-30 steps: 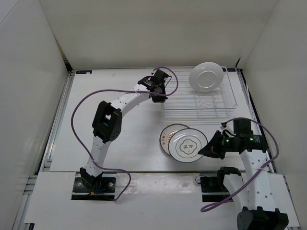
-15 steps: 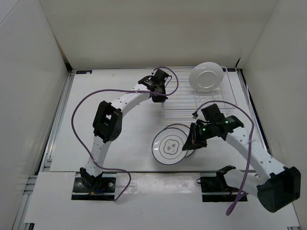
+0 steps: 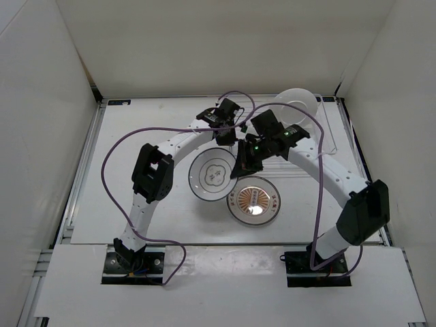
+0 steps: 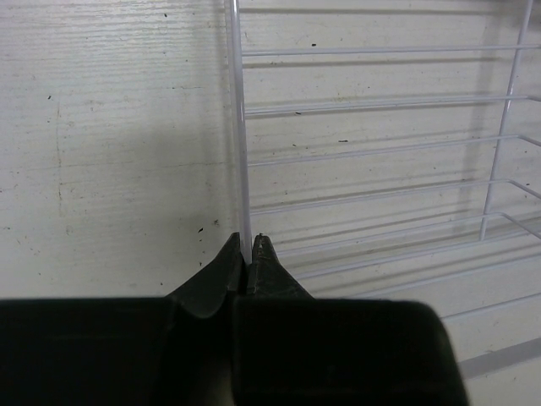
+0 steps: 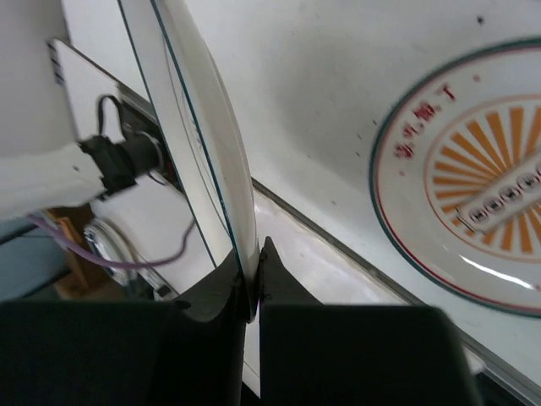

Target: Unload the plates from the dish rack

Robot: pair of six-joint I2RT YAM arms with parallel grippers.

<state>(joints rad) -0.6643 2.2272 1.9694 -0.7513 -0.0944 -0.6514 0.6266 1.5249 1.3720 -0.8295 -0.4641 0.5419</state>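
My right gripper [image 3: 238, 169] is shut on the rim of a grey-rimmed plate [image 3: 214, 175] with a small centre mark and holds it tilted above the table, left of the orange sunburst plate [image 3: 254, 201], which lies flat. In the right wrist view the jaws [image 5: 251, 258] pinch the held plate's edge [image 5: 199, 110], with the sunburst plate [image 5: 473, 194] below. My left gripper [image 3: 227, 136] is shut on the left edge wire [image 4: 239, 127] of the white dish rack [image 3: 327, 136], fingertips [image 4: 247, 244] closed round it. A white plate [image 3: 298, 102] leans in the rack's far right end.
White walls close in the table on three sides. My right arm [image 3: 306, 157] stretches across the rack's front and hides much of it. Purple cables loop above both arms.
My right arm has swung left and away from me with the grey-rimmed plate, from over the sunburst plate to its left, uncovering it. The left arm has stayed on the rack's edge.
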